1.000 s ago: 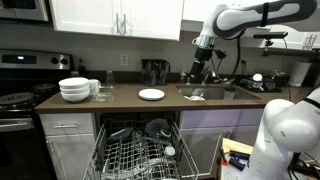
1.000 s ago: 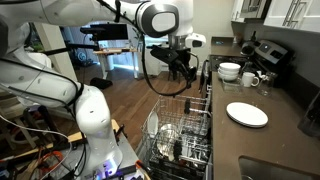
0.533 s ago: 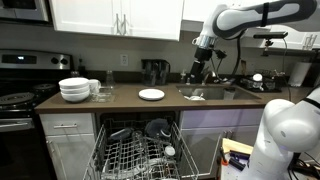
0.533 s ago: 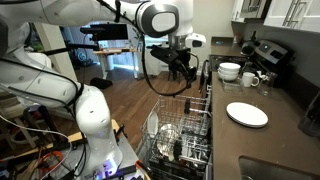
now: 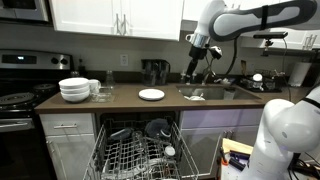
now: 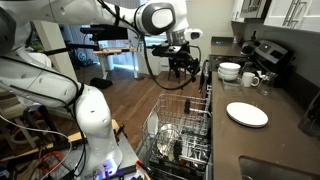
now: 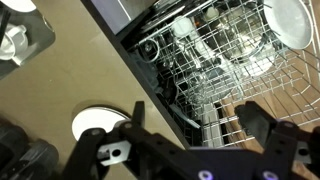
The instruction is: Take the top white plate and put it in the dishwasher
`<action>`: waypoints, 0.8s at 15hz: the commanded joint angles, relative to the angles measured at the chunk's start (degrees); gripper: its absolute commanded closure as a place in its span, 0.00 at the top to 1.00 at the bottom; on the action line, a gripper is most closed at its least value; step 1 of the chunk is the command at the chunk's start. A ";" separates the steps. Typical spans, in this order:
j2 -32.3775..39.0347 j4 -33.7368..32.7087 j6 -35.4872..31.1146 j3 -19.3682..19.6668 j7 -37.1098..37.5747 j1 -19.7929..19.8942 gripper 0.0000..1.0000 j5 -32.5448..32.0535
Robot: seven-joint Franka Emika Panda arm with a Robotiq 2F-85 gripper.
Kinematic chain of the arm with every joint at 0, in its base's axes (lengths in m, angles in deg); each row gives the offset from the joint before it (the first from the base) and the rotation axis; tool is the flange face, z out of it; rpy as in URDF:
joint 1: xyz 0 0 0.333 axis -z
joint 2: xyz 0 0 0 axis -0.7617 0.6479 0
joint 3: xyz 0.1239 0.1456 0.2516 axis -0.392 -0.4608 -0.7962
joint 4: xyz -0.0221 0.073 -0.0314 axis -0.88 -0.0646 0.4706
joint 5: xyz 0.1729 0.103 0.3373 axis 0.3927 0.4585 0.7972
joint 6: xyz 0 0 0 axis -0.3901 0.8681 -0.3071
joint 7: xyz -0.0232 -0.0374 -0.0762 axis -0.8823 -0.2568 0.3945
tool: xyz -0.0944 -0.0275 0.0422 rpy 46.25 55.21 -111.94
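Note:
The white plate [image 5: 151, 94] lies flat on the brown counter above the dishwasher; it also shows in an exterior view [image 6: 247, 114] and in the wrist view [image 7: 92, 122], partly behind a finger. I cannot tell whether a second plate lies beneath it. The dishwasher [image 5: 140, 150] stands open with its grey wire rack [image 6: 180, 135] pulled out, also seen in the wrist view [image 7: 230, 55]. My gripper [image 5: 192, 72] hangs in the air above the dishwasher rack, out in front of the counter edge. It is open and empty [image 7: 198, 125].
A stack of white bowls [image 5: 74, 90] and glass cups stand on the counter near the stove [image 5: 18, 100]. A sink [image 5: 205, 92] lies farther along the counter. The rack holds dishes, including a white plate [image 7: 290, 20]. The counter edge [image 7: 110, 70] runs beside the rack.
My gripper has risen a little and shifted slightly toward the plate's side. The plate and the dishwasher have not moved.

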 commanded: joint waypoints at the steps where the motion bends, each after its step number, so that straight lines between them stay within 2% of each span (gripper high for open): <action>1: 5.59 -1.41 -5.70 -3.39 -2.04 -2.11 1.00 -4.60; 4: 10.70 -1.18 -11.38 -5.09 -1.81 -1.84 1.00 -10.48; 12: 24.73 -3.60 -21.74 -5.12 3.56 4.47 1.00 -30.66</action>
